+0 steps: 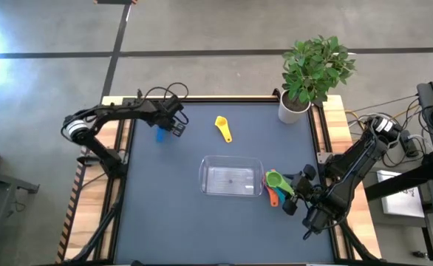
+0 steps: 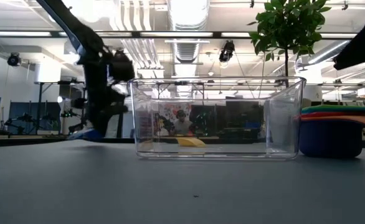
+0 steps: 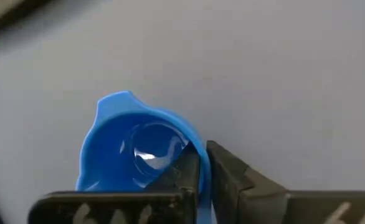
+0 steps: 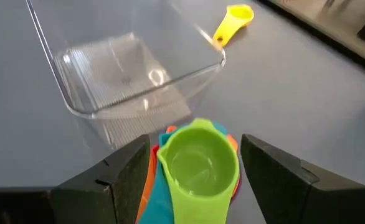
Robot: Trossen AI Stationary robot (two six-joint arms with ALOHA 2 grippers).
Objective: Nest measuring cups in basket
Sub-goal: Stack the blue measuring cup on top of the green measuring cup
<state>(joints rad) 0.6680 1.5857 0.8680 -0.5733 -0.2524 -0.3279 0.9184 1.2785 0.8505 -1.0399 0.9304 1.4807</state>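
The blue cup (image 3: 139, 155) sits in my left gripper (image 3: 202, 158), which is shut on it near the table's far left (image 1: 174, 124). The yellow cup (image 1: 223, 128) lies alone on the mat, far of the basket. The clear basket (image 1: 231, 177) stands mid-table with nothing in it. To its right, a nested stack of cups rests on the mat with the green cup (image 4: 198, 165) on top and orange, red and teal edges below. My right gripper (image 4: 195, 144) is open, its fingers on either side of the stack without touching. My left gripper pinches the blue cup's side wall (image 3: 201, 163) at the rim, one finger (image 3: 185, 168) inside the bowl and the other (image 3: 229, 174) outside. The fingers come from above, slanting down. The cup stays upright, mouth up; whether its base is off the mat, I cannot tell.
A potted plant in a white pot (image 1: 294, 109) stands at the far right corner. Wooden rails (image 1: 335, 125) edge the dark mat on both sides. Open mat lies between the left gripper and the basket and along the near side (image 1: 202, 236).
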